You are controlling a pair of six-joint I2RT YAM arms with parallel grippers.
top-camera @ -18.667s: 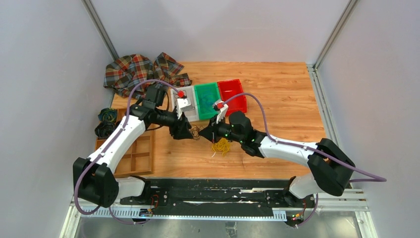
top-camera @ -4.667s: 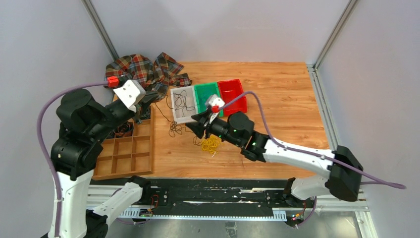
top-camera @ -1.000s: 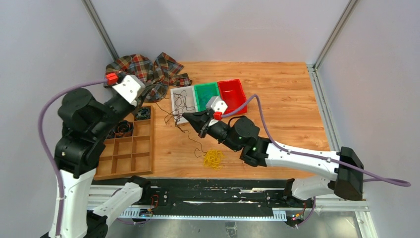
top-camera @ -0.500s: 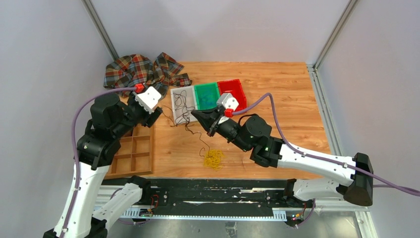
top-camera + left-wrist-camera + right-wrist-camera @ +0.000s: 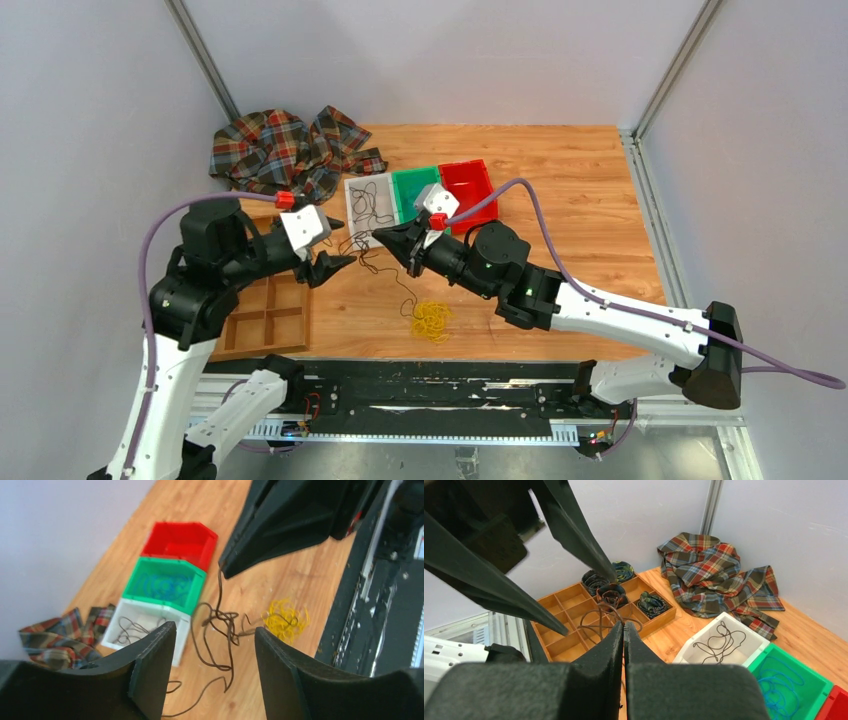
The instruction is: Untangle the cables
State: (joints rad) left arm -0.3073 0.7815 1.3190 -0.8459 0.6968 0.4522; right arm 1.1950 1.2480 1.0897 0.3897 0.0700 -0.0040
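- Pale walls are set around a wooden worktop (image 5: 570, 200), and both arms are stretched in over its middle.
- The right fingers (image 5: 387, 241) are clenched on a black cable (image 5: 220, 630). The strand is pinched at their very tips, above the worktop, by the near edge of the white bin (image 5: 691, 652).
- From that pinch the black cable is hung down in a loose knot of loops. One thin end is trailed across the wood toward the yellow bunch (image 5: 432, 318); whether the two are touching cannot be told.
- The yellow bunch is laid on the worktop near the front edge, close to the right arm.
- The left fingers (image 5: 150, 672) are released and spread wide, and are pointed toward the right fingers. From the left wrist the knot is seen through the gap between them, farther off; they are held near it but apart from it.
- More black strands (image 5: 719, 641) are laid inside the white bin.
- Blue-green strands (image 5: 781, 687) are laid inside the green bin (image 5: 197, 592), which is set between the white bin and a red bin (image 5: 180, 545), all three side by side.
- A wooden tray (image 5: 285, 320) with compartments is placed at the left, partly covered by the left arm. Dark coils (image 5: 651, 603) are kept in some of its cells.
- A plaid cloth (image 5: 275, 145) is crumpled at the far left corner.
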